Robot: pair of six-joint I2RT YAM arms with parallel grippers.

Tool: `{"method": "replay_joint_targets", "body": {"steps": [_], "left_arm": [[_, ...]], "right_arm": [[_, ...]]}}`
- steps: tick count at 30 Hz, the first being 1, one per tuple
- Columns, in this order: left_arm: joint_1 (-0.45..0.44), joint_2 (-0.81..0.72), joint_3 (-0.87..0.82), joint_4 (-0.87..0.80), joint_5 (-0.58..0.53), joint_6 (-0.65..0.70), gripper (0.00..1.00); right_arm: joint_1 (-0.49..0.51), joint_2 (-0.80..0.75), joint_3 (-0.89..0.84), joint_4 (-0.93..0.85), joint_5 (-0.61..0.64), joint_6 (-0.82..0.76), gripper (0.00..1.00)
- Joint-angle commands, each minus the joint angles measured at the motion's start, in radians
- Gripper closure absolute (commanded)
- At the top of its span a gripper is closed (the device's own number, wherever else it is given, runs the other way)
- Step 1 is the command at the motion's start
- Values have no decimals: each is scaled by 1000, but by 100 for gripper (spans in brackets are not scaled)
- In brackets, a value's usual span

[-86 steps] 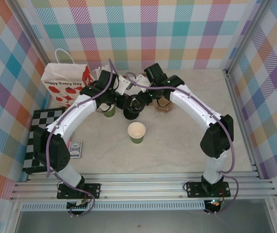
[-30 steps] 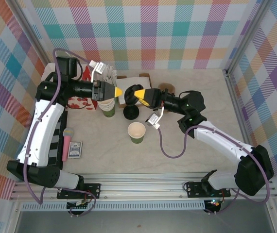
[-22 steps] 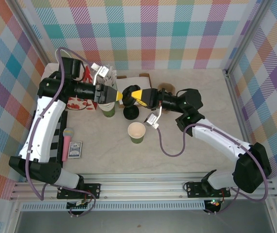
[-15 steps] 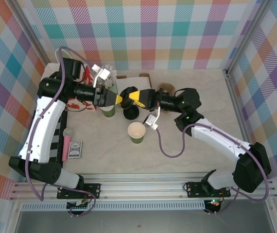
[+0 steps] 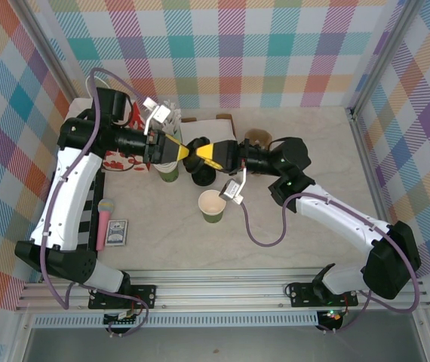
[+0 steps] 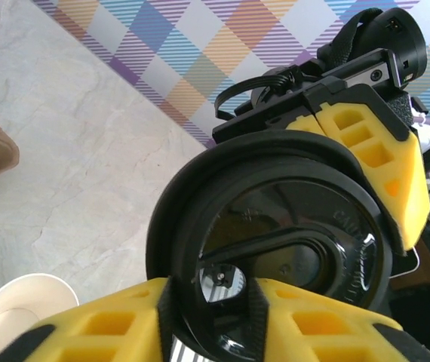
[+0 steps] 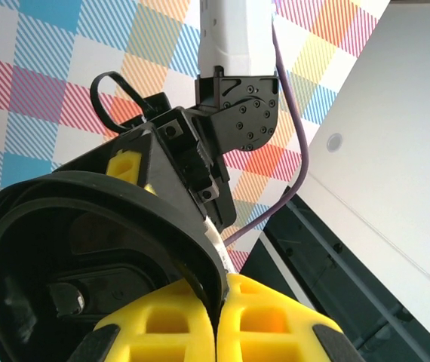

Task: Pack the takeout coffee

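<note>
Top: left gripper (image 5: 176, 149) and right gripper (image 5: 200, 153) meet tip to tip; the green cup (image 5: 213, 205) stands lidless on the table (image 5: 298, 241) just in front.
Left wrist: the black lid (image 6: 275, 256) dips between my left fingers (image 6: 102, 332), partly closed. I cannot tell if they clamp it.
Right wrist: right fingers (image 7: 275, 320) pinched tight on the lid rim.

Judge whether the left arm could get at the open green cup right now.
Probably not yet: the cup stands in the open, but the left end effector is still closing on the black lid that the right end effector holds.
</note>
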Motion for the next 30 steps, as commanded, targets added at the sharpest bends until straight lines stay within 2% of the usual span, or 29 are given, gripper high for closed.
{"method": "replay_joint_targets", "body": {"steps": [1, 6, 11, 15, 18, 21, 22, 23, 25, 26, 29, 30], "left_arm": [[-9, 18, 22, -53, 54, 43, 71], [-15, 10, -16, -25, 81, 43, 72], [-27, 25, -13, -49, 82, 65, 85], [-44, 16, -24, -56, 72, 90, 90], [-49, -6, -46, -19, 65, 82, 100], [-49, -40, -78, 59, 31, 35, 100], [-49, -55, -97, 107, 9, 3, 100], [-49, -71, -116, 151, -23, -32, 100], [-49, -99, -146, 217, -112, -84, 100], [-49, -116, -164, 249, -176, -112, 100], [-49, -155, -228, 336, -415, -174, 100], [-49, -161, -245, 359, -484, -209, 100]], "right_arm": [[17, 4, 33, -13, -19, 5, 100], [23, 7, 30, -18, -12, -6, 100], [29, 18, 39, -21, -11, -12, 100], [33, 29, 50, -31, 4, -33, 100], [33, 31, 52, -46, 12, -50, 100], [33, 19, 50, -113, 35, -71, 99], [33, 12, 49, -157, 49, -84, 92], [33, 4, 52, -234, 72, -92, 77], [32, -19, 66, -398, 135, -89, 58], [32, -31, 79, -471, 197, -30, 41], [29, -51, 110, -563, 399, 276, 1], [21, -55, 141, -637, 486, 390, 0]]}}
